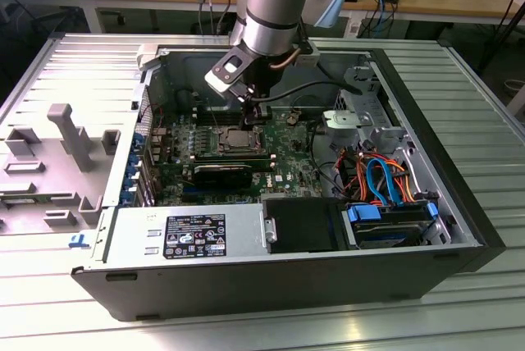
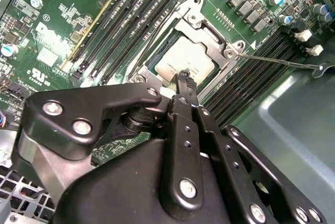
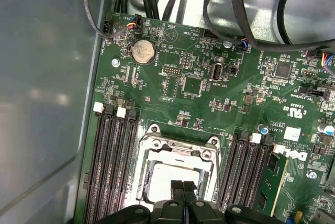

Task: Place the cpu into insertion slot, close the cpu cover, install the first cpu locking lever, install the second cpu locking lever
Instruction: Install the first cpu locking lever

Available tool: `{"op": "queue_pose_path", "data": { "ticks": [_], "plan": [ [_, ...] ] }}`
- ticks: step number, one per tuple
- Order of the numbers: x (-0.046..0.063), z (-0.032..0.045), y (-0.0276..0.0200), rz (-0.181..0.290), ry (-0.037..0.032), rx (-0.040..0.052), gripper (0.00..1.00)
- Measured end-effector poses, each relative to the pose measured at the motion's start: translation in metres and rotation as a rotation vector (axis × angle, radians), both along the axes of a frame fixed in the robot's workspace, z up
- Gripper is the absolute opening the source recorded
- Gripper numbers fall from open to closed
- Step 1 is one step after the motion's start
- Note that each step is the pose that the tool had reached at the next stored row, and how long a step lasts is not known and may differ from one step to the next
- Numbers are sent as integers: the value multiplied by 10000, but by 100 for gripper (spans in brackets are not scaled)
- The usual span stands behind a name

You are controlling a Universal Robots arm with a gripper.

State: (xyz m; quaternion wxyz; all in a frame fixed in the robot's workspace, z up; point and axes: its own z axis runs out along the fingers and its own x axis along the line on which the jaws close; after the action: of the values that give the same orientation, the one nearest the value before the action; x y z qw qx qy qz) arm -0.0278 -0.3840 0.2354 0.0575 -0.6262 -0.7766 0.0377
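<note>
- The open computer case [image 1: 246, 262] holds the green motherboard [image 3: 209, 109], below the gripper [image 2: 184, 75].
- The insertion slot [image 2: 155, 60], directly under the fingertips, holds the cpu [image 2: 183, 56], framed by the cpu cover [image 2: 201, 28].
- The fingers are pressed together with nothing between them; contact with the cpu is unclear.

The end effector [image 1: 255, 116] hangs just above the cpu [image 1: 239, 139]
</note>
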Motion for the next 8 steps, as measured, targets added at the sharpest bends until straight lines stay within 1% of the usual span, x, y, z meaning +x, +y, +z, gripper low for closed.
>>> {"op": "queue_pose_path", "data": {
  "ticks": [5, 8],
  "plan": [
    [0, 0, 0, 236, 0, 0, 11],
    [0, 0, 0, 553, 0, 0, 11]
  ]
}}
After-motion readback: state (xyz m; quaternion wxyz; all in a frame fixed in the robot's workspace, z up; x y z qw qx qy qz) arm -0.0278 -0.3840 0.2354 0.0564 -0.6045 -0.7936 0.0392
